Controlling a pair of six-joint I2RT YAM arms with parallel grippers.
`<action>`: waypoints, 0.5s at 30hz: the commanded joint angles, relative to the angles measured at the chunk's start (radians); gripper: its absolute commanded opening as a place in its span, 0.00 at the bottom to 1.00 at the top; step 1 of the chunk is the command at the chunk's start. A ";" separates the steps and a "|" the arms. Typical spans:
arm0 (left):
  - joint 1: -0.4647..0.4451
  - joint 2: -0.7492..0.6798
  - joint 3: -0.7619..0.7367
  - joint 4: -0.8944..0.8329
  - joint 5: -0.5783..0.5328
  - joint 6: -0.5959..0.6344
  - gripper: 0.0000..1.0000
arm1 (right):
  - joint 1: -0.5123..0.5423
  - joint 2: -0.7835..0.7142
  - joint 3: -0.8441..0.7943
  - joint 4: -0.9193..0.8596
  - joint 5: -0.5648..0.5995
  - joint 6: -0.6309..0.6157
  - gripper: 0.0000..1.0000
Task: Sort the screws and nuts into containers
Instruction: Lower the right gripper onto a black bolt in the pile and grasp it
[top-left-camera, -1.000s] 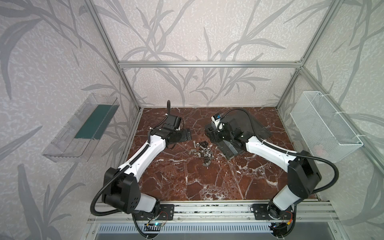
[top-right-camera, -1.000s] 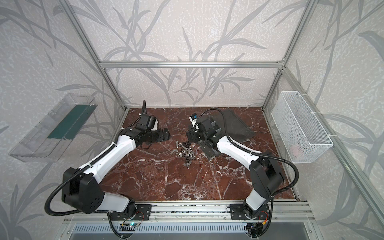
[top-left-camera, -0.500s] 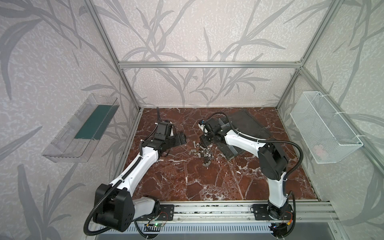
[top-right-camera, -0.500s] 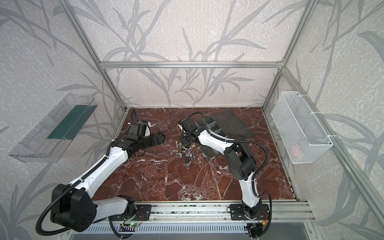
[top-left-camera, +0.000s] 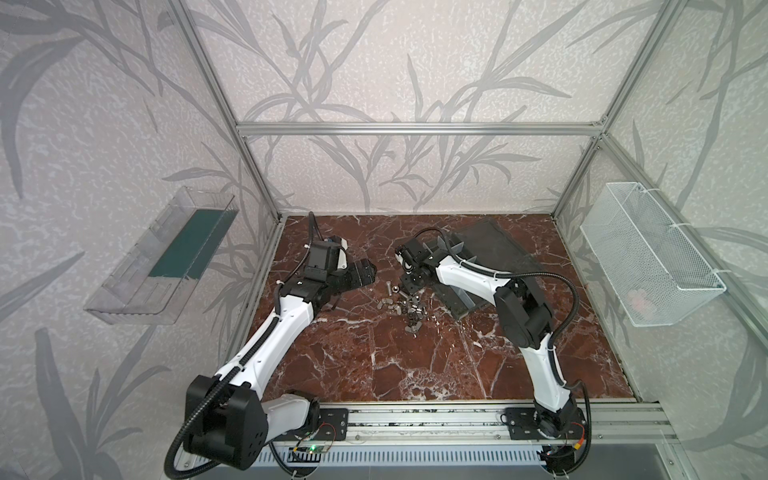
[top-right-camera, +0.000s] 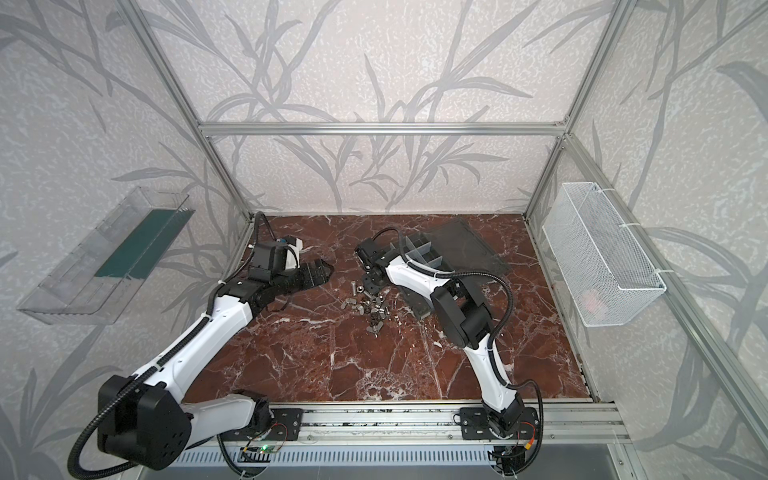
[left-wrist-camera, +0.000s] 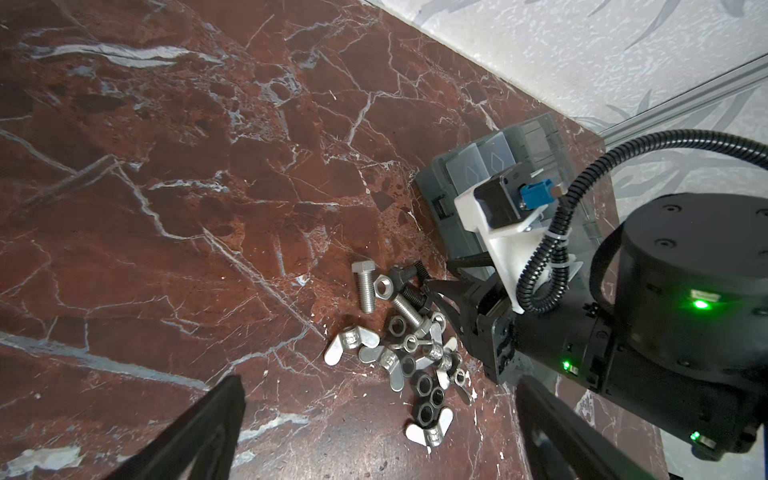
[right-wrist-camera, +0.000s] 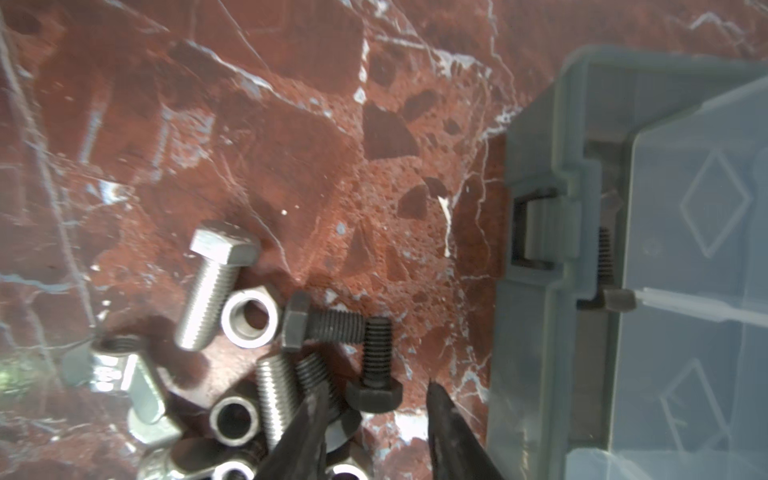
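Pick-up step: my right claw (right-wrist-camera: 376, 386) stands narrow astride the head of the black bolt (right-wrist-camera: 377, 345), not yet pinching, so next I must squeeze and lift it clear.

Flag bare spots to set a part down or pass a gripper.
Free: front half of the red marble tabletop, between the front aluminium rail and the heap of silver and black bolts and nuts. Crowded: heap to dark-grey plastic organizer box, with right gripper there.
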 joint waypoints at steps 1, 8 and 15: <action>0.006 0.001 -0.004 0.030 0.040 -0.019 0.99 | 0.002 0.028 0.039 -0.038 0.038 -0.012 0.40; 0.006 0.000 -0.019 0.060 0.064 -0.047 1.00 | 0.002 0.062 0.051 -0.045 0.012 -0.022 0.39; 0.006 -0.001 -0.025 0.070 0.068 -0.055 0.99 | 0.000 0.084 0.047 -0.041 -0.007 -0.017 0.38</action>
